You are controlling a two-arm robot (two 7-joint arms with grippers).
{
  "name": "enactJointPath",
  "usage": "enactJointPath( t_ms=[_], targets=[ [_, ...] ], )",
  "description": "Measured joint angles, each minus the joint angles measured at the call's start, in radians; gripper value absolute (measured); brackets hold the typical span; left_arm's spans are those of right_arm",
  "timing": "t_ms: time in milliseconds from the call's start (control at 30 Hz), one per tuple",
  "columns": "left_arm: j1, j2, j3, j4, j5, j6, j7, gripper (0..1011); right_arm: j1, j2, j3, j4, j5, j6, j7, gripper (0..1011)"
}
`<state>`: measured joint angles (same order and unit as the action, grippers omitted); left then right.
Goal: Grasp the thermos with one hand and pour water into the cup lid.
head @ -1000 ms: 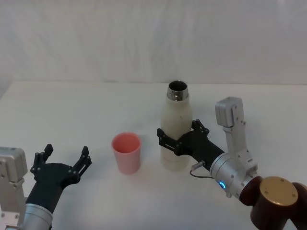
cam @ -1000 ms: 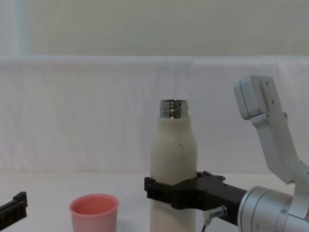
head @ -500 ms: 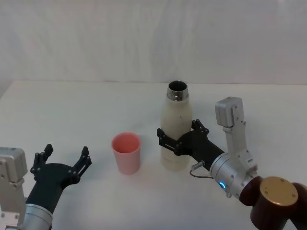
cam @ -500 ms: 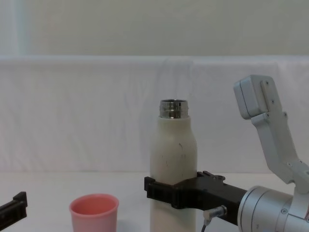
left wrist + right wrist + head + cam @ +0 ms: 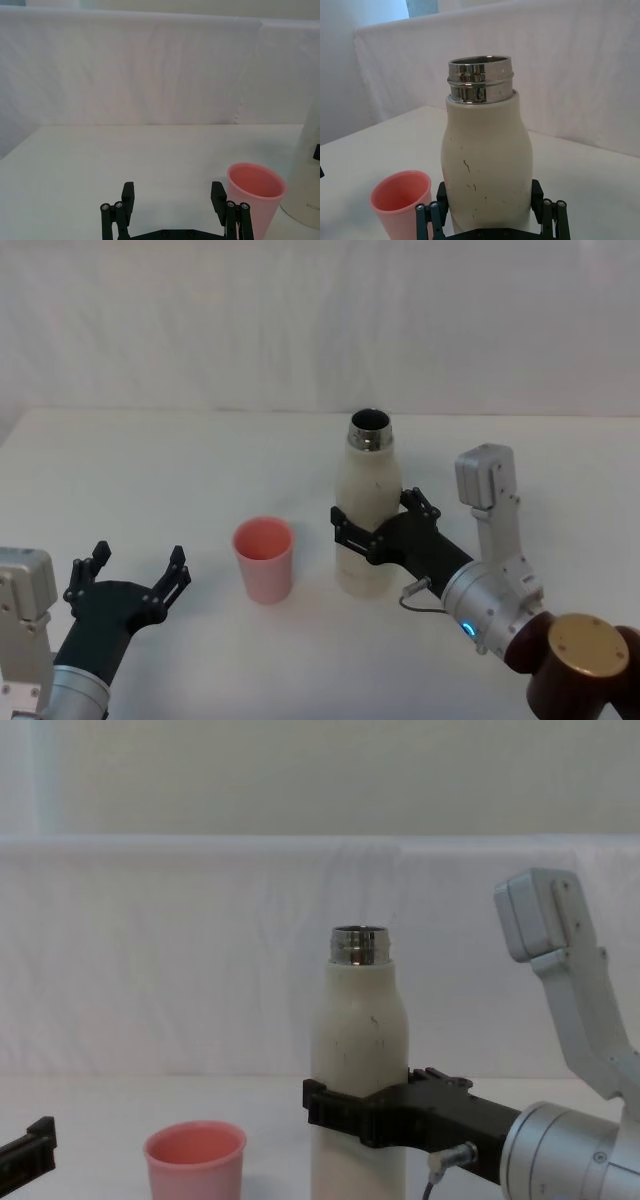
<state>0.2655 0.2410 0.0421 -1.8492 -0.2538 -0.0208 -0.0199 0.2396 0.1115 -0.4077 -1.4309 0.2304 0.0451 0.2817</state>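
The cream-white thermos [image 5: 368, 480] stands upright and uncapped near the table's middle, its steel neck [image 5: 480, 80] open at the top. My right gripper [image 5: 378, 522] straddles its lower body with one black finger [image 5: 441, 197] on each side, spread wide and close against the walls. To the thermos's left stands the pink cup lid [image 5: 263, 558], mouth up and apart from it. My left gripper [image 5: 135, 572] rests open near the table's front left, a short way from the cup lid [image 5: 255, 192]. In the chest view the right gripper [image 5: 360, 1108] crosses in front of the thermos [image 5: 360, 1020].
A white cloth covers the table [image 5: 150, 470] and hangs as a backdrop behind it. Free room lies behind the thermos, left of the cup lid and between the two grippers. My right arm's white link [image 5: 560, 970] rises to the right of the thermos.
My right arm has shifted slightly right and the gripper sits a little higher on the thermos. The thermos, the cup lid and the left gripper have not moved.
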Motion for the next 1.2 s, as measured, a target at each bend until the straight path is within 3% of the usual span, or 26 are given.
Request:
enactJointPath(
  t_ms=[300, 700, 967, 1200],
  targets=[
    [0.0, 0.0, 0.0, 0.0, 0.0, 0.0, 0.0, 1001, -0.04, 0.026, 0.009, -0.058, 0.007, -0.001, 0.0, 1001],
    [0.0, 0.0, 0.0, 0.0, 0.0, 0.0, 0.0, 1001, -0.136, 0.073, 0.034, -0.165, 0.028, -0.013, -0.003, 1001],
    [0.0, 0.0, 0.0, 0.0, 0.0, 0.0, 0.0, 1001, -0.235, 0.109, 0.078, -0.225, 0.046, -0.069, -0.019, 1001],
    [0.0, 0.0, 0.0, 0.0, 0.0, 0.0, 0.0, 1001, -0.286, 0.112, 0.129, -0.197, 0.058, -0.135, -0.031, 1001]
  ],
)
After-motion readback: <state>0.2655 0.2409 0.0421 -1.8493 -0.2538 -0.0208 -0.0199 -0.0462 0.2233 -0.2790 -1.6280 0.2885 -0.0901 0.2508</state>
